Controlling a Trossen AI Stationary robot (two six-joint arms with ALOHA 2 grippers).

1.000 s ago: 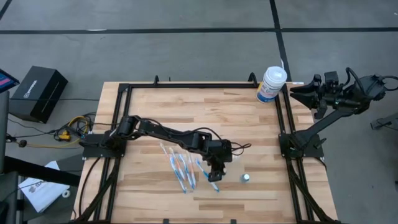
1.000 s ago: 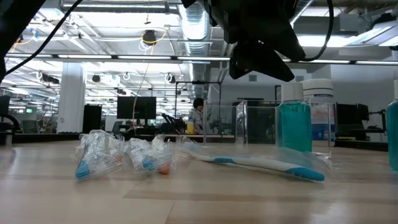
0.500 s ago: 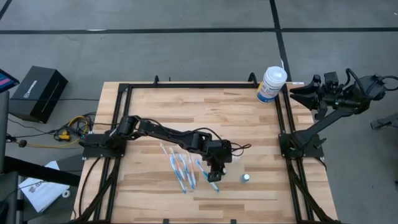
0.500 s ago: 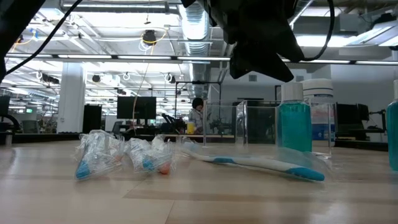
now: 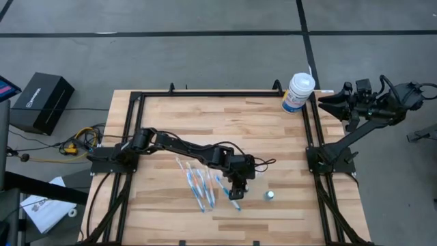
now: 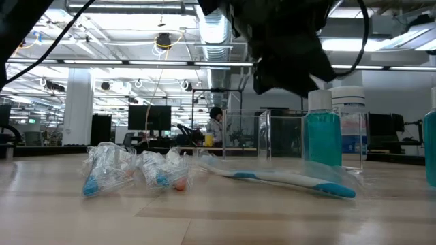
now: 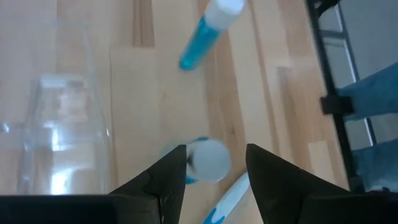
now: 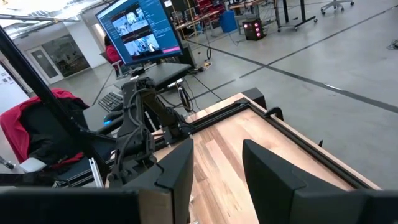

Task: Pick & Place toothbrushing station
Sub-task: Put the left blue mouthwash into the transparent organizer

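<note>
My left end effector (image 5: 239, 186) hovers low over the table (image 5: 225, 123) just right of centre, fingers (image 7: 165, 183) apart, gripping nothing. The toothbrushing station (image 7: 59, 134), clear plastic with thin see-through walls, stands just at its 12 o'clock. White canister (image 5: 298, 91), blue label, text unreadable, at table's 1 o'clock corner. Right end effector (image 5: 326, 101) parked beyond that corner, fingers apart.
</note>
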